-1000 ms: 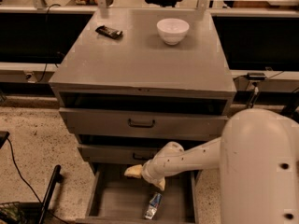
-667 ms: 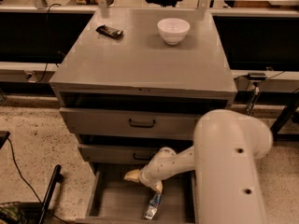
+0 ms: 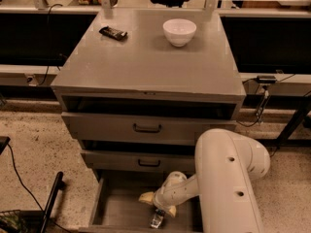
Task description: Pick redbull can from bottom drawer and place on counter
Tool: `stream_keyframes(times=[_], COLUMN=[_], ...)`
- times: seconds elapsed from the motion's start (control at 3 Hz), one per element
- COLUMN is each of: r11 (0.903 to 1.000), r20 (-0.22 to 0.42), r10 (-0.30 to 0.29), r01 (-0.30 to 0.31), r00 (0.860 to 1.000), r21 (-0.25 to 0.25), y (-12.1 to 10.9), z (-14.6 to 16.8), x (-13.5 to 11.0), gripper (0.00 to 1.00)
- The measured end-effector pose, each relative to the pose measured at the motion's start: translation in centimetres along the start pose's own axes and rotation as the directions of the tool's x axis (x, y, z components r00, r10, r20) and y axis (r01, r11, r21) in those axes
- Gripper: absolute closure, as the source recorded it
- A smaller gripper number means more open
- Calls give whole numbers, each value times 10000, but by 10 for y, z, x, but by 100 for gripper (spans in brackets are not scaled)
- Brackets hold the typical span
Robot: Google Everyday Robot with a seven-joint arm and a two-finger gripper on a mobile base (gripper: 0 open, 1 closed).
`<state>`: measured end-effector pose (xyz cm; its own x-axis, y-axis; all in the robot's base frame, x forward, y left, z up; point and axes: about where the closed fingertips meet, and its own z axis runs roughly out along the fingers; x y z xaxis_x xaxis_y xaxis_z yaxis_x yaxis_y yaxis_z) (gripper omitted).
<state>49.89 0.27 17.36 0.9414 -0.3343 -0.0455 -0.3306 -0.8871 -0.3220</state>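
Lowered since a sec. ago, the gripper (image 3: 159,208) now sits deep in the bottom drawer (image 3: 99,203), right over the can (image 3: 156,221). Before, it hung higher and a little left of it. The arm's (image 3: 228,178) big white elbow has swung in from the right edge toward the ctr of the view and now blocks the drawer's right side.

The can has hardly shifted. It lies on the grey tray near the drawer's front, just right of middle, w/ only its near end showing below the gripper; earlier most of its length was in sight. Gripper and can look to be touching, though the overlap makes that hard to confirm. The gripper is open, not clamped on the can.

The bottom drawer is pulled out. The two drawers above, top (image 3: 147,128) and middle (image 3: 138,163), each show a dark gap over the front panel.

On the counter (image 3: 146,67), unchanged, are a white bowl (image 3: 179,31) at back right and a dark snack bar (image 3: 113,32) at back left, well apart. Speckled floor (image 3: 34,144) runs to the left of the cabinet.
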Motion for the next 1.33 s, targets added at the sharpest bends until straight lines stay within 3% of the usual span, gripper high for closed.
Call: stream_keyframes(times=[0.33,0.67,1.0,1.33], r11=[9998,9997,9965,9911], r20=[-86,244,559,632], r10=[-211,-174,109,377], r01=[211,178,-62,-292], r00=[9997,9996,9984,9973], r21=[13,-168,-829,-1302], y=[2,3,15,26], z=[3,16,35,44], x=[0,-10,-18,-18], gripper=[0,0,0,12])
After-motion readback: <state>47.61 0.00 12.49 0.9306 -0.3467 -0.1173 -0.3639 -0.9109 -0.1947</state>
